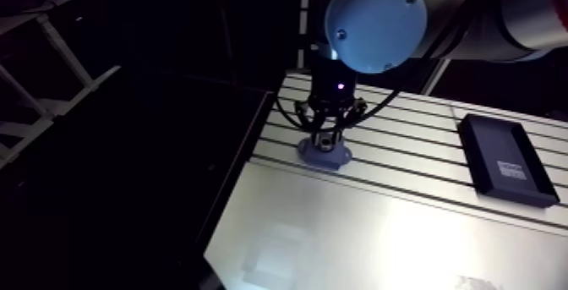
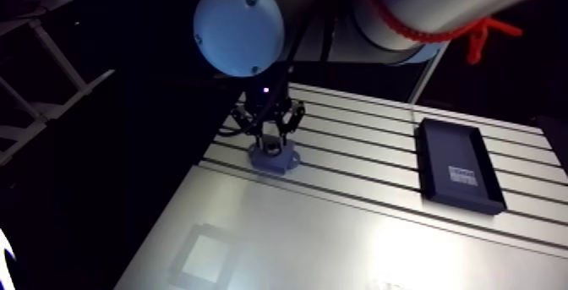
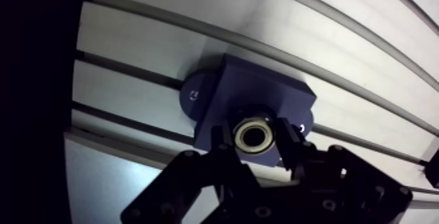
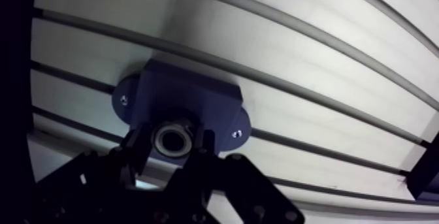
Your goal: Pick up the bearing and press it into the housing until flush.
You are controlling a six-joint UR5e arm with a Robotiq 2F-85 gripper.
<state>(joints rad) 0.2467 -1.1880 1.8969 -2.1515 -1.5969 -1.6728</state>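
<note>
A dark blue housing with two screwed flanges sits on the slotted table near its left edge; in the arm view the housing lies directly under the wrist. A steel ring bearing sits at the mouth of the housing's round bore. My gripper comes straight down onto it. Its two black fingertips press on the bearing from either side, so the gripper is shut on it. How deep the bearing sits in the bore cannot be told.
A flat black box lies on the table's slotted part to the right. A smooth metal plate covers the near part of the table. The table's left edge runs close beside the housing.
</note>
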